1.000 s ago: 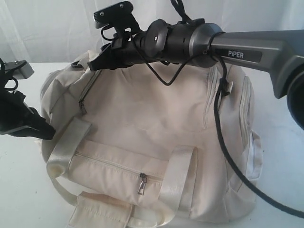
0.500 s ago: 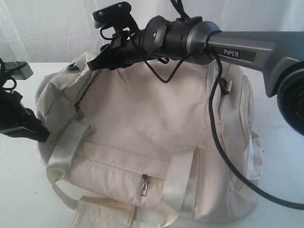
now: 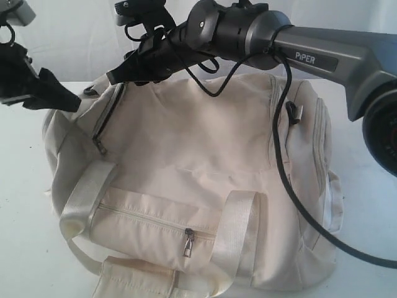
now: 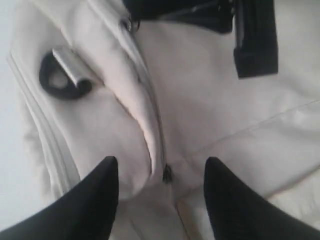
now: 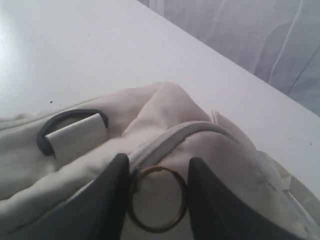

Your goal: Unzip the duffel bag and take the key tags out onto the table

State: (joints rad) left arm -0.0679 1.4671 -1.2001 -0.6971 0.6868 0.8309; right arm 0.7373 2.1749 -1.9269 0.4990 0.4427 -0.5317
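The cream duffel bag [image 3: 198,143] lies on the white table [image 3: 25,248]. My right gripper [image 3: 118,76] reaches across to the bag's far left top corner. In the right wrist view its fingers [image 5: 117,175] close on a brass zip ring [image 5: 157,200] beside a zipper track [image 5: 170,137]. My left gripper [image 3: 73,104] hovers open by the bag's left end. In the left wrist view, a small dark zip pull [image 4: 167,174] on the bag [image 4: 210,100] lies under the gap of the left gripper [image 4: 161,160], untouched. The key tags are out of view.
A dark D-ring [image 5: 70,125] in a fabric loop sits near the ring. A zip pull [image 3: 99,147] hangs on the bag's left side, another [image 3: 187,242] on the front pocket. Shiny straps [image 3: 239,230] cross the front. The right arm's black cable [image 3: 291,205] drapes over the bag.
My left gripper rose from low beside the bag's left end to above it. The right gripper shifted left and slightly up, and the bag's left end moved with it.
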